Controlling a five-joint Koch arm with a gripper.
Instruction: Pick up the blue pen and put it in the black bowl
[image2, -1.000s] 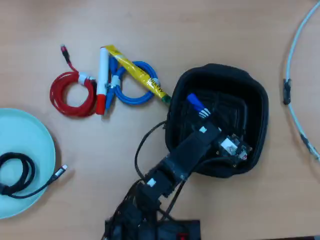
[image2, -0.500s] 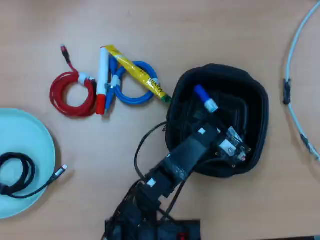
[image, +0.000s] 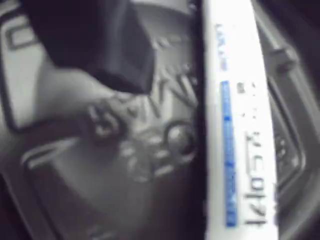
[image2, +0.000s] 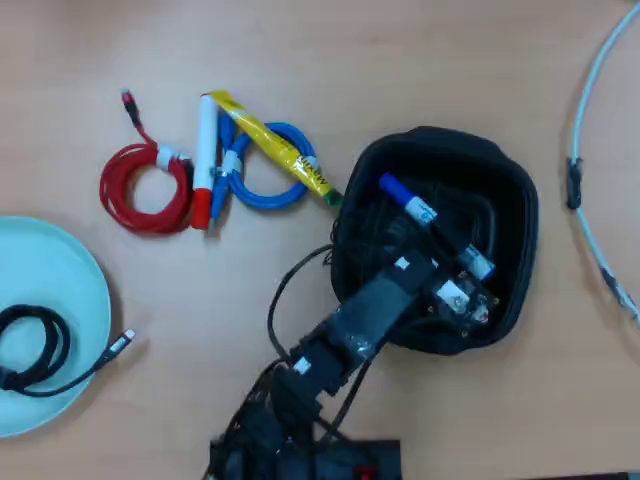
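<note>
The blue pen (image2: 415, 208) lies aslant inside the black bowl (image2: 520, 200), with its blue cap to the upper left and its barrel running toward my gripper (image2: 462, 298). My arm reaches into the bowl from the lower left. In the wrist view the pen's white barrel with blue lettering (image: 240, 125) runs top to bottom at the right, over the bowl's ridged bottom (image: 100, 190). One black jaw shows at the upper left, apart from the barrel, with the bowl's bottom visible between them. The gripper (image: 175, 90) looks open. The other jaw is hidden.
Left of the bowl in the overhead view lie a coiled red cable (image2: 145, 190), a white marker with a red cap (image2: 205, 160), a coiled blue cable (image2: 265, 175) and a yellow tube (image2: 280, 155). A turquoise plate (image2: 60, 300) holds a black cable (image2: 30, 345). A pale cable (image2: 590, 150) runs along the right edge.
</note>
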